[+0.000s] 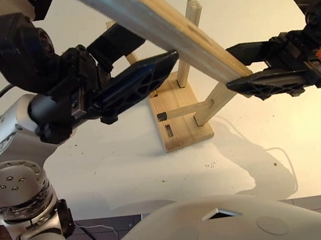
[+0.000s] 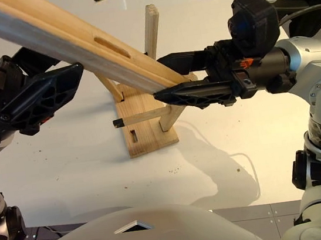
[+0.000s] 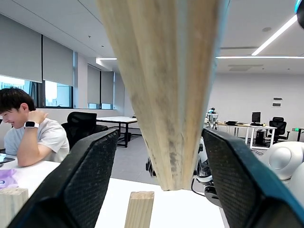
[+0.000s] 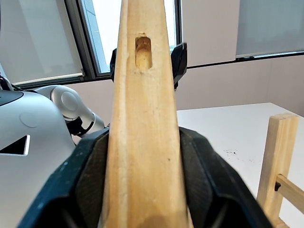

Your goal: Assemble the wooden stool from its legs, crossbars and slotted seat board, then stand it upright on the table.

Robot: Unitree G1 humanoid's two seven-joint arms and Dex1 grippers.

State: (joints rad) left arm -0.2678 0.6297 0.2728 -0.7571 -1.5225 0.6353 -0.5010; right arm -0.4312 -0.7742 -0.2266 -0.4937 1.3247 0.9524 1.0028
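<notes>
Seen from the head, the right gripper (image 1: pixel 230 68) clamps the lower end of a long wooden leg (image 1: pixel 159 19), which slants up toward the robot's left above the table (image 1: pixel 95 164). The left gripper (image 1: pixel 154 50) sits partway along it. Beneath, the seat board (image 1: pixel 177 131) lies flat on the table, carrying an upright leg (image 1: pixel 193 9) and a second leg (image 1: pixel 212 102) with a crossbar (image 1: pixel 178 112) sticking out of it. In the left wrist view, the fingers (image 3: pixel 85 185) stand wide apart, with gaps on both sides of the wood. In the right wrist view, both fingers (image 4: pixel 92 185) press against the leg's sides, and its slot (image 4: pixel 143 51) faces the camera.
</notes>
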